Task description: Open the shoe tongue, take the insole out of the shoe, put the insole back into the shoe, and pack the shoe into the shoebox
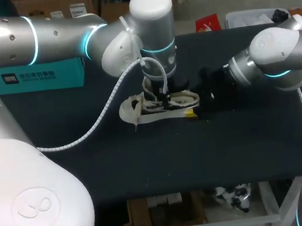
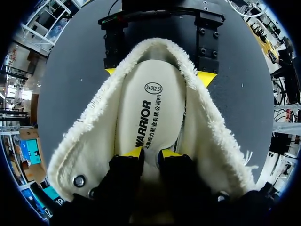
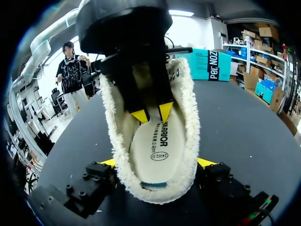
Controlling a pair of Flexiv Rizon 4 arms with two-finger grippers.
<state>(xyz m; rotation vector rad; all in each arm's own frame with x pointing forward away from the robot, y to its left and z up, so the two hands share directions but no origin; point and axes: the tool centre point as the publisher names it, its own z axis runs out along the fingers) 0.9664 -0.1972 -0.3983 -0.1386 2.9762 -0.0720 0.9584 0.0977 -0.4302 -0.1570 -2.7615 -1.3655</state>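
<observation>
Black tabletop point(image 1: 146, 162) as the stage, with the teal shoebox point(image 1: 38, 77) parked way back at the far left edge, well apart from everything else. The shoe point(image 1: 134, 110) sits around the middle of the table, a white one with a fluffy fleece lining, mouth spread wide so you can see right inside. My left arm point(image 1: 54, 31) comes over from the left and drops straight down into it. From the left wrist cam, the left gripper point(image 2: 152, 153) is down inside the opening with its yellow tips just a narrow gap apart, right at the insole point(image 2: 150, 108), and nothing looks caught between them. The insole is lying flat inside the shoe, printed side up. My right arm point(image 1: 276, 60) reaches in from the right, and the right gripper point(image 3: 157, 162) is clamped around one end of the shoe, one finger pressed against the fleecy edge on each side. Can't tell whether that's the heel or the toe end.
</observation>
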